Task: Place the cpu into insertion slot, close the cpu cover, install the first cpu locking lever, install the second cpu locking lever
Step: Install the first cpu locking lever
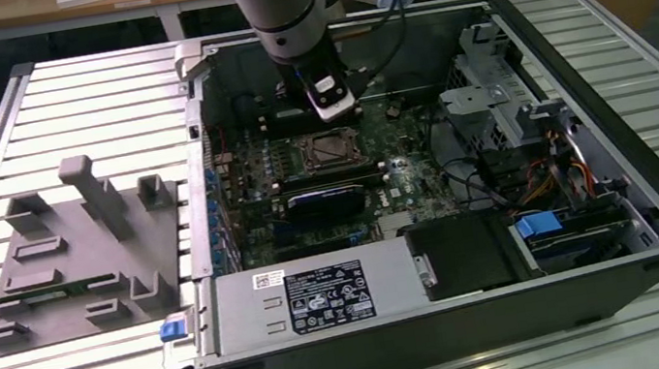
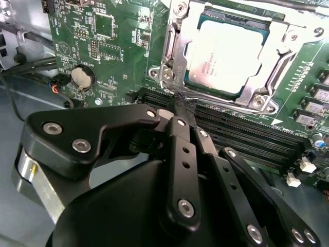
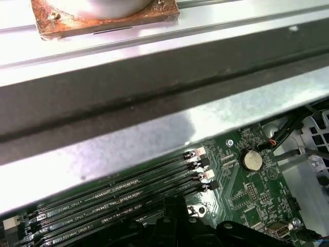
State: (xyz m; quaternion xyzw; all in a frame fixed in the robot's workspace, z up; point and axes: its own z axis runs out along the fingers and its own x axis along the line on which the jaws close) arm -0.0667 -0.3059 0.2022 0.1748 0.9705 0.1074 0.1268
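**Chip seated, cover down, claw at the socket edge**

In the second wrist view the cpu (image 2: 223, 49) lies flat in the slot (image 1: 327, 150), its grey top showing through the cut-out of the cover (image 2: 259, 91). The cover appears to lie flat on it. The gripper (image 2: 183, 103) is clenched on nothing. Its tip hangs over the memory slots (image 2: 241, 134), just beside the socket's near rim. In the exterior view the arm stands over the board (image 1: 388, 185) inside the open case (image 1: 598, 232), a little behind the socket.

A thin lever (image 2: 167, 49) runs along one side of the socket. I cannot tell whether it is hooked under its catch.

Judging by this, the work in hand is the levers, not the chip. To do that well:

- Push with the closed tip on the lever's free end, not on the cover or the chip.
- Press down first, then sideways under the catch, so the rod does not spring back.
- Keep the tip off the memory slots and well apart from the coin cell (image 2: 82, 77).
- Watch that the cover does not lift at its far edge, which would show the rod has slipped.
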